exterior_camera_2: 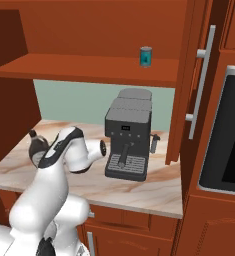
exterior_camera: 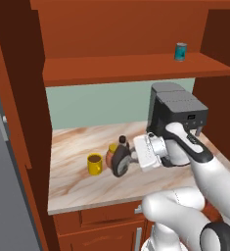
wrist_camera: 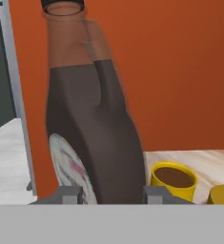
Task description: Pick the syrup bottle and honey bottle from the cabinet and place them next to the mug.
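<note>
so this looks pretty far along. the honey bottle is already down on the counter just beside the mug, and the cabinet shelf has only a small teal can left on it. the last bit is the syrup bottle, which is sitting in the gripper low over the counter, right next to the honey bottle and near the mug. in the hand view the two finger tips sit on either side of the bottle's base, so i'd call it pinched on the syrup bottle, not spread apart. i can't really tell if the bottle's bottom is touching the counter yet or hanging just above it. as for which way it points: from the left base view its long axis is roughly vertical with a slight lean, dark cap at the top and the white label low on the body. in the hand view the neck runs toward the top of the frame, mug off to the side behind it. my guess is what's left is setting it down and letting go. the coffee machine stands well clear on the other side of the arm.
</note>
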Available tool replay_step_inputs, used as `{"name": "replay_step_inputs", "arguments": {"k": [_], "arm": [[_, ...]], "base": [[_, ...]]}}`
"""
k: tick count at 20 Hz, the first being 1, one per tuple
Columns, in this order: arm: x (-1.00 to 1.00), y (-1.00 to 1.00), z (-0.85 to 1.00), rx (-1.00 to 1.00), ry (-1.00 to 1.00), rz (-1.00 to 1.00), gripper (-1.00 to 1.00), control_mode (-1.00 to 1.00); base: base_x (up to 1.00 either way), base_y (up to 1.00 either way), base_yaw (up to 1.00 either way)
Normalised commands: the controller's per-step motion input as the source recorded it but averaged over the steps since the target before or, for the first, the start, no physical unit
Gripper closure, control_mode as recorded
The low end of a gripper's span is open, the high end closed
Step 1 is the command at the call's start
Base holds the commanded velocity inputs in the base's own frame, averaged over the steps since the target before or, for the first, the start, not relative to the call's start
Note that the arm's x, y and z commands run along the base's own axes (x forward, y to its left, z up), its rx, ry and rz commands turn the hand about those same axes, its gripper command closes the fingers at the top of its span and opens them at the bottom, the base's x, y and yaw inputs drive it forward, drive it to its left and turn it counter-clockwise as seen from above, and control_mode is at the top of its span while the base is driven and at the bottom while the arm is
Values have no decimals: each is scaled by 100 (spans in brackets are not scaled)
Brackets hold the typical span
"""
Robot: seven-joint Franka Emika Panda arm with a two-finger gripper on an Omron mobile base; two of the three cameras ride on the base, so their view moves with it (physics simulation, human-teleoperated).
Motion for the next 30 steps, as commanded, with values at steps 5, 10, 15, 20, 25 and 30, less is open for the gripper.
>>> {"name": "replay_step_inputs", "arguments": {"k": [5, 10, 15, 20, 25, 30], "arm": [[13, 39, -38, -6, 0, -2, 100, -100], [0, 16, -28, -2, -1, -3, 100, -100], [0, 1, -40, 0, 0, -7, 100, -100], [10, 3, -40, 0, 0, -8, 100, -100], [0, 0, -27, 0, -1, -5, 100, -100], [0, 0, -17, 3, -6, 0, 100, -100]], "base": [[0, 0, 0], [0, 0, 0], [0, 0, 0], [0, 0, 0], [0, 0, 0], [0, 0, 0]]}}
